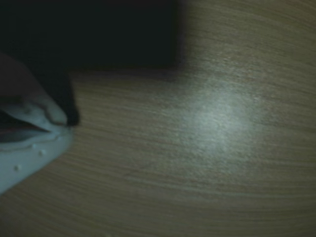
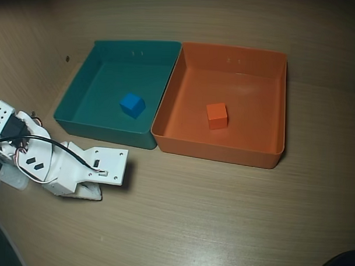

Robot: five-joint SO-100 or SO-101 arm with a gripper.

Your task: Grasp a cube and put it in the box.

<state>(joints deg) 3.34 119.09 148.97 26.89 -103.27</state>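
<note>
In the overhead view the small orange cube [image 2: 216, 115] lies on the floor of the orange box [image 2: 272, 107], a little right of its middle. My gripper [image 2: 109, 177] rests low over the table at the lower left, in front of the teal tray and well away from the cube. The wrist view shows its pale fingers [image 1: 37, 148] meeting at the left edge, with nothing between them [image 1: 61, 127]. Cube and box are out of the wrist view.
A teal tray [image 2: 79, 100] stands against the box's left wall and holds a small blue cube [image 2: 132, 104]. The wood table [image 2: 221, 216] stretches in front of both trays. A dark blurred block [image 1: 98, 34] fills the wrist view's top left.
</note>
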